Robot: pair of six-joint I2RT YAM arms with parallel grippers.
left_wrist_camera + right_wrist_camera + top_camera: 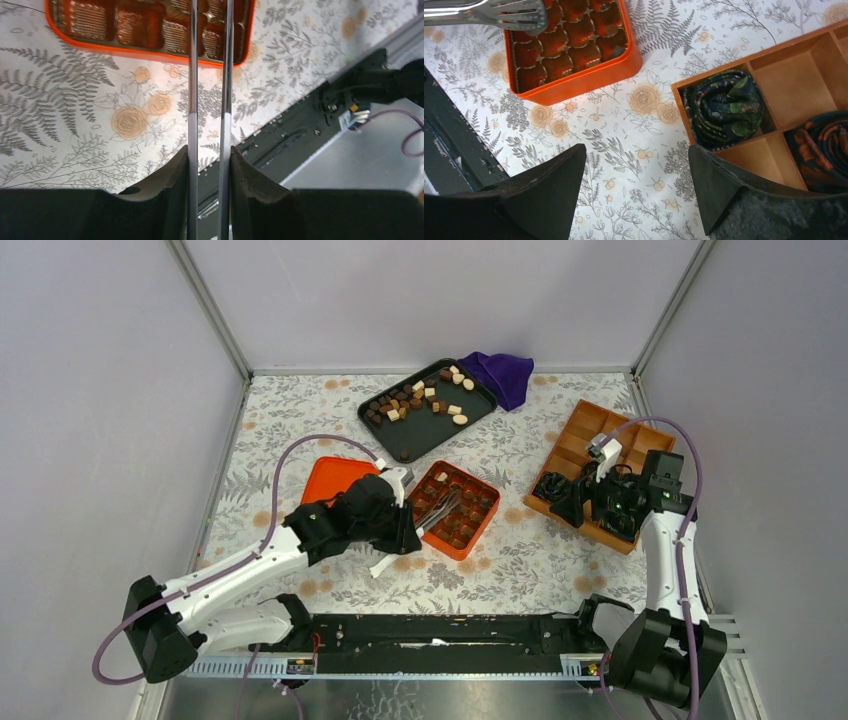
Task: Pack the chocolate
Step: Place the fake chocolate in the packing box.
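On the floral table (520,570), the left gripper (210,150) is clamping metal tongs (193,75), holding their tips over the orange box (470,540). The right gripper (636,150) is hanging, jaws apart, beside a wooden organizer (585,425). Most chocolate (420,398) is lying on the black tray (385,435). A placement seems to be in hand; the next move calls for reaching the tray and pinching another piece.

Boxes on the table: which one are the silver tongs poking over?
The orange box with little moulded cups. The tongs have their tips above it; the wooden box holds dark rolls, and the black tray sits farther back.
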